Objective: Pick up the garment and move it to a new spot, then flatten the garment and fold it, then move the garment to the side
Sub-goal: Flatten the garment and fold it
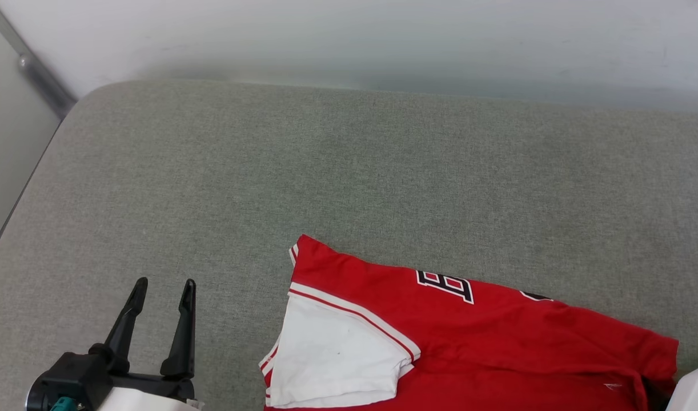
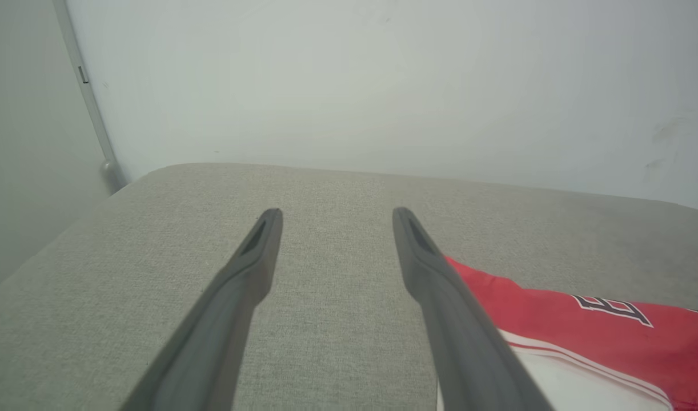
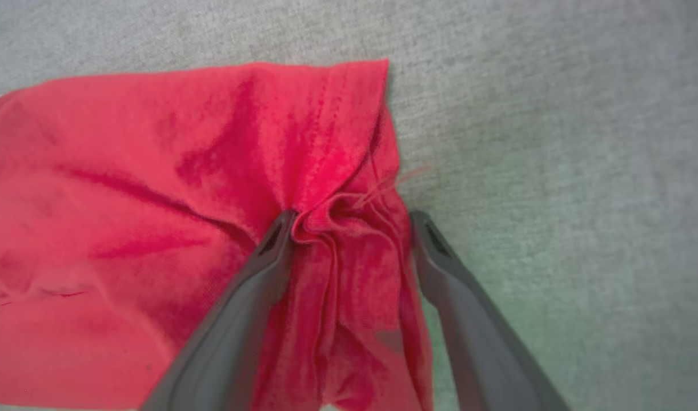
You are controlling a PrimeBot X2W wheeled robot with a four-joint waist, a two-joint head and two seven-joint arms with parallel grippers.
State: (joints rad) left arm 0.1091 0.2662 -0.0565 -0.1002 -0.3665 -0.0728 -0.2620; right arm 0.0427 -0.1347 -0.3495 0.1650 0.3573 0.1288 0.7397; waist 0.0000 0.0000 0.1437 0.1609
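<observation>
The garment (image 1: 497, 337), a red T-shirt with a white sleeve (image 1: 332, 354) and black-and-white lettering, lies folded on the grey padded surface (image 1: 349, 171) at the lower right of the head view. My left gripper (image 1: 165, 283) stands open to its left, apart from it, holding nothing. In the left wrist view that gripper (image 2: 336, 212) hovers over bare fabric, and the garment (image 2: 589, 331) lies beyond its right finger. My right gripper (image 3: 353, 217) is open; its fingers straddle a bunched fold at the garment's (image 3: 155, 200) edge, the left fingertip (image 3: 280, 228) pressing on the cloth.
A white wall (image 1: 383, 40) runs along the far side of the padded surface. At the far left a metal bar (image 1: 40, 80) slants past the rounded corner. A pale part of my right forearm (image 1: 697, 388) shows at the lower right corner.
</observation>
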